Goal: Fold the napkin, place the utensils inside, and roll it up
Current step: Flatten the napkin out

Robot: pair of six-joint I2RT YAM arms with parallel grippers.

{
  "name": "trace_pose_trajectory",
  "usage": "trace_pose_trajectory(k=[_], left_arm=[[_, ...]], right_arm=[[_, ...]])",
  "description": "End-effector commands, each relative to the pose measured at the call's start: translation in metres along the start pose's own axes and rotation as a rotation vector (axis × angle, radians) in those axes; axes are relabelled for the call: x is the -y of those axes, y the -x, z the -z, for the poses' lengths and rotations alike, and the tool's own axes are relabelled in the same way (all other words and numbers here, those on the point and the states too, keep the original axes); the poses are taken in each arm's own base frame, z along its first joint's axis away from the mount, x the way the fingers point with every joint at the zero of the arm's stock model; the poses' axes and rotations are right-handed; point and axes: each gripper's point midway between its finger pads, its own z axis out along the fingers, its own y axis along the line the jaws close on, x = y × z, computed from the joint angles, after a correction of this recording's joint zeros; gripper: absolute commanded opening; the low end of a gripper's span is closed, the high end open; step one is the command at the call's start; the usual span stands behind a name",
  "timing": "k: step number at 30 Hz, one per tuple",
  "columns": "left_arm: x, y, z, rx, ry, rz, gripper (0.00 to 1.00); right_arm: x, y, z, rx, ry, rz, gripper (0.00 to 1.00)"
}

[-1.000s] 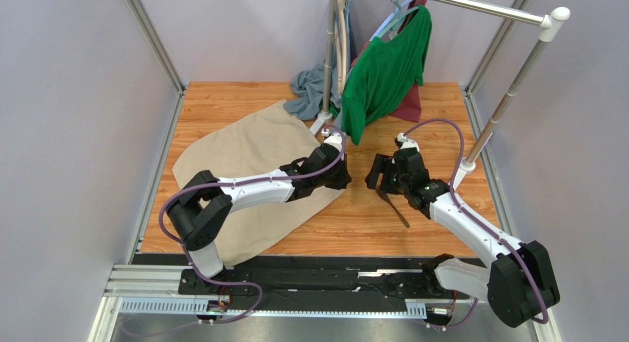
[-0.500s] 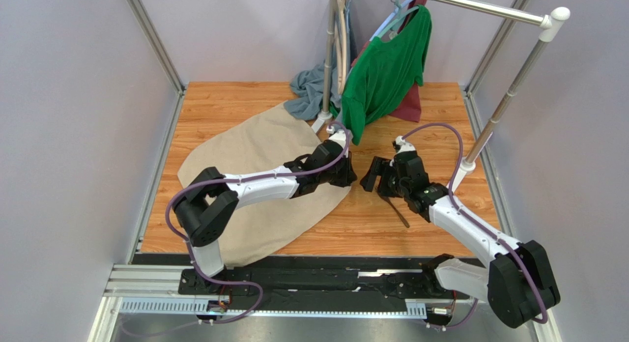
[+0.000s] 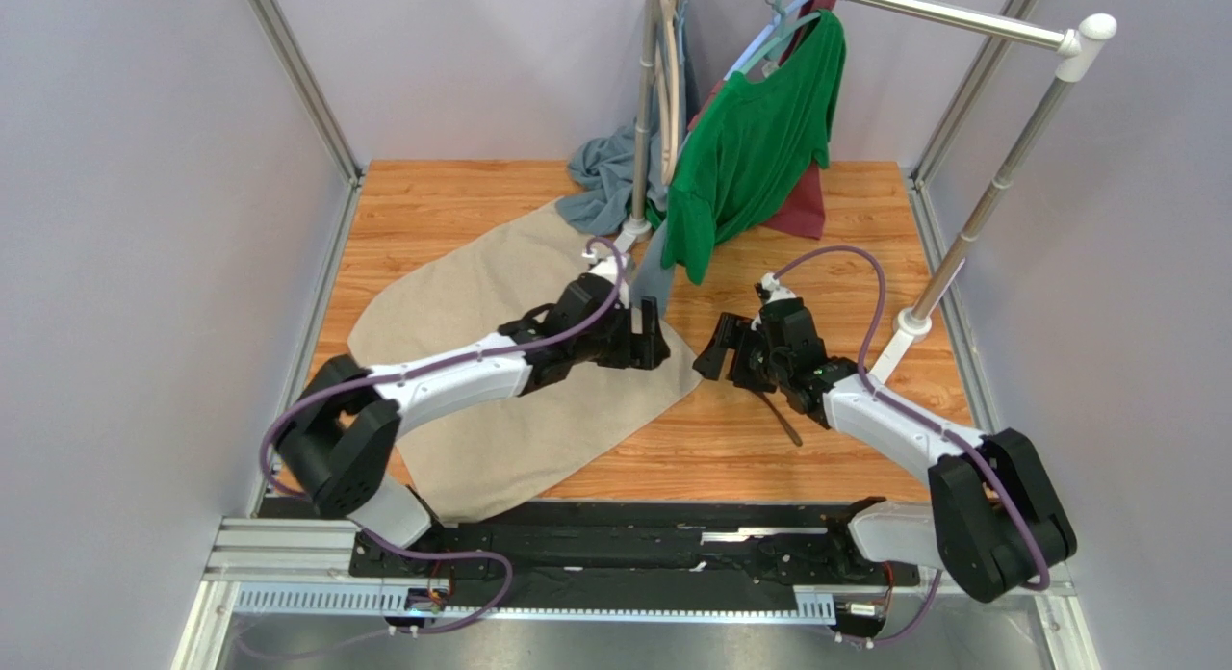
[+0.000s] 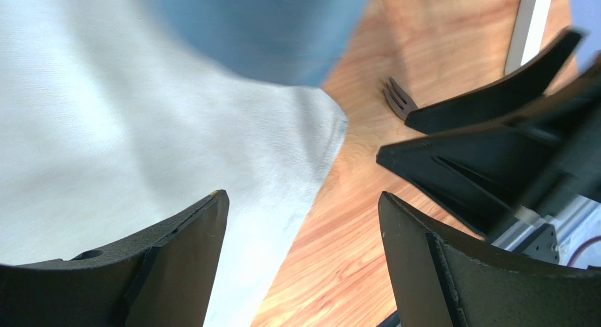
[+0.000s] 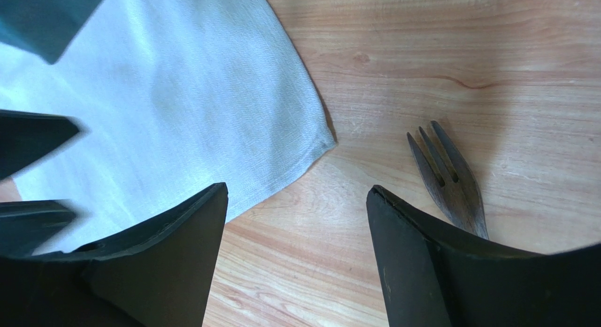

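The napkin (image 3: 460, 288) lay spread flat on the left half of the wooden desk (image 3: 434, 194), from near the far middle down to the near edge. One corner of it pointed right, toward the middle of the desk. In the right wrist view that corner of the napkin (image 5: 176, 94) ended on bare wood, apart from the fork (image 5: 448, 175). The fork lay just to its right with its tines toward the far side and touched no cloth. From above, only the handle of the fork (image 3: 785, 418) showed, running toward the near edge from under the right arm. The left wrist view caught the fork's tines (image 4: 398, 98) beyond the napkin (image 4: 141, 130).

The left claw (image 3: 654, 345) hung over the napkin's right corner with its fingers wide apart. In its own camera the left claw (image 4: 300, 207) had nothing between them and only cloth and wood below. The right claw (image 3: 712, 355) faced it closely across the corner. It was also spread wide and empty, and the right claw (image 5: 296, 193) straddled the wood between napkin corner and fork.

A blurred grey-blue shape showed just behind the left claw; it was cloth hanging down from the rack. At the back, a grey-blue cloth (image 3: 596, 179) lay heaped by the rack pole (image 3: 644, 107), and a green shirt (image 3: 752, 136) hung from the rack.
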Motion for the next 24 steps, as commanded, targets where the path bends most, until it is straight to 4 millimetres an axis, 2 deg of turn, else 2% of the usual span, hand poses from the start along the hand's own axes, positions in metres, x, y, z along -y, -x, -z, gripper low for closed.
trace_pose_trajectory(k=[1,2,3,4,5,6,7,9,10,11,12,13,16,17,21,24], left_arm=[[-0.032,0.02,0.043,0.08,0.082,0.005,0.87],[-0.033,0.029,0.055,0.112,0.077,0.001,0.89],[-0.05,0.037,0.062,0.131,0.11,0.013,0.89],[-0.064,0.034,0.068,0.122,0.14,0.028,0.89],[-0.073,0.042,0.078,0.152,0.15,0.046,0.89],[-0.096,0.052,0.086,0.178,0.191,0.085,0.89],[-0.114,0.051,0.093,0.182,0.231,0.111,0.89],[-0.138,0.06,0.111,0.224,0.286,0.143,0.89],[-0.168,0.065,0.124,0.244,0.356,0.197,0.89],[-0.179,0.069,0.135,0.266,0.38,0.212,0.89],[-0.196,0.072,0.144,0.281,0.42,0.243,0.89],[-0.223,0.072,0.159,0.303,0.491,0.298,0.89],[-0.264,0.072,0.189,0.36,0.605,0.394,0.9],[-0.288,0.073,0.209,0.403,0.669,0.457,0.92],[-0.327,0.068,0.241,0.45,0.801,0.533,0.92],[-0.345,0.065,0.243,0.456,0.859,0.559,0.92]], right_arm=[[-0.011,0.007,-0.014,0.013,0.05,0.0,0.76],[-0.01,0.005,-0.016,0.001,0.05,-0.001,0.75],[-0.012,0.007,-0.021,0.008,0.06,0.002,0.75],[-0.012,0.008,-0.023,0.007,0.059,0.002,0.74],[-0.012,0.006,-0.025,-0.001,0.063,0.003,0.73],[-0.011,0.005,-0.03,-0.008,0.062,0.002,0.73],[-0.013,0.006,-0.032,-0.011,0.069,0.003,0.71],[-0.014,0.006,-0.037,-0.02,0.072,0.003,0.69],[-0.013,0.006,-0.042,-0.031,0.066,0.004,0.67],[-0.012,0.005,-0.044,-0.038,0.059,0.001,0.66],[-0.01,0.004,-0.047,-0.042,0.053,0.001,0.65],[-0.008,0.002,-0.05,-0.052,0.043,-0.003,0.63],[-0.007,0.003,-0.055,-0.057,0.036,-0.004,0.59],[-0.005,0.0,-0.058,-0.067,0.029,-0.004,0.57],[-0.002,0.002,-0.062,-0.092,-0.006,-0.003,0.51],[0.001,-0.001,-0.063,-0.113,-0.031,-0.003,0.47]])
